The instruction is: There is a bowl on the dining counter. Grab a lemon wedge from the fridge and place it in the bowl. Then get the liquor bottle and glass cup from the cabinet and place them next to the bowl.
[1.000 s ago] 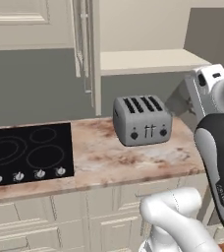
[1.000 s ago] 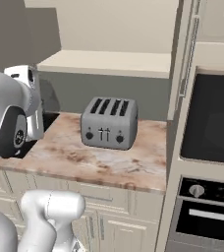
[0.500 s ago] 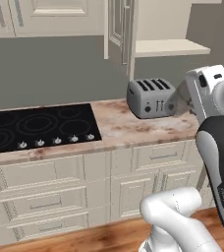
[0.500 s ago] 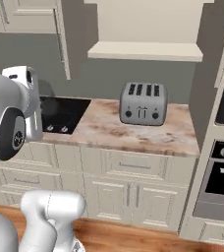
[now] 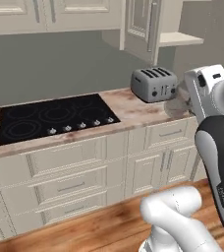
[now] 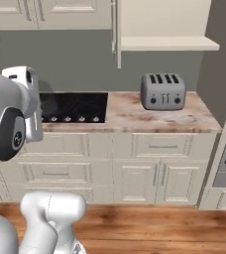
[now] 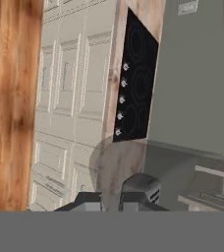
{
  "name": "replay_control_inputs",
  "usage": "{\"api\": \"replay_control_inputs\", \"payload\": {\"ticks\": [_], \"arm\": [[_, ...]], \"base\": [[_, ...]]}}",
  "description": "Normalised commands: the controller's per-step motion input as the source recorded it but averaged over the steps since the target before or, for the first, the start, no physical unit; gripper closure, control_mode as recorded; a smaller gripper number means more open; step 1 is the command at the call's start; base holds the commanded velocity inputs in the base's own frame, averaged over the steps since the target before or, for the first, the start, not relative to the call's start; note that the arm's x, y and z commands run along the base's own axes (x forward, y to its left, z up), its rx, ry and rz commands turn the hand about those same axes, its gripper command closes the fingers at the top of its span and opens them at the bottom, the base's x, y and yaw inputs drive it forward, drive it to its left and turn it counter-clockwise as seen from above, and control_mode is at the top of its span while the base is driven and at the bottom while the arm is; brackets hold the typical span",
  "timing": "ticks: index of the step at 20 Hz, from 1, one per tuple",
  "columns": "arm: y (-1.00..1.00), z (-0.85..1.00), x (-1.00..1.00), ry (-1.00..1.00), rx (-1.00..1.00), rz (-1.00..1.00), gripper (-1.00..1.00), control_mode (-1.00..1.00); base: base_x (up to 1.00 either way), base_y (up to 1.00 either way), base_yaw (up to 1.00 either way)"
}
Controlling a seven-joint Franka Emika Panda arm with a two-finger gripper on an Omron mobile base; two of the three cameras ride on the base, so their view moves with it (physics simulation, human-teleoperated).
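One end effector [image 7: 109, 203] clenched on glass cup [image 7: 115, 162], grey toaster [image 5: 154, 83], black cooktop [image 5: 55, 118]

You won't find any readable text here. The toaster [image 5: 154, 84], the cooktop [image 5: 52, 117] and its knobs, and the cupboard fronts carry no labels, brands or numbers you could make out.

The base backs off from the worktop [image 5: 133, 110]: the toaster [image 5: 154, 84] looks smaller and farther, and the cooktop [image 5: 55, 118], base units [image 6: 135, 168] and wooden floor [image 6: 154, 225] come into sight.
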Motion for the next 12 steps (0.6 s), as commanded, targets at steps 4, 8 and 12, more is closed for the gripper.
{"api": "replay_control_inputs", "payload": {"ticks": [4, 8, 12], "arm": [[0.0, 0.0, 0.0, 0.0, 0.0, 0.0, 1.0, 1.0], [0.0, 0.0, 0.0, 0.0, 0.0, 0.0, 1.0, 1.0], [0.0, 0.0, 0.0, 0.0, 0.0, 0.0, 1.0, 1.0]], "base": [[-0.81, 0.78, -0.28], [-0.97, 0.61, -0.2], [-1.0, 0.44, -0.12]]}}
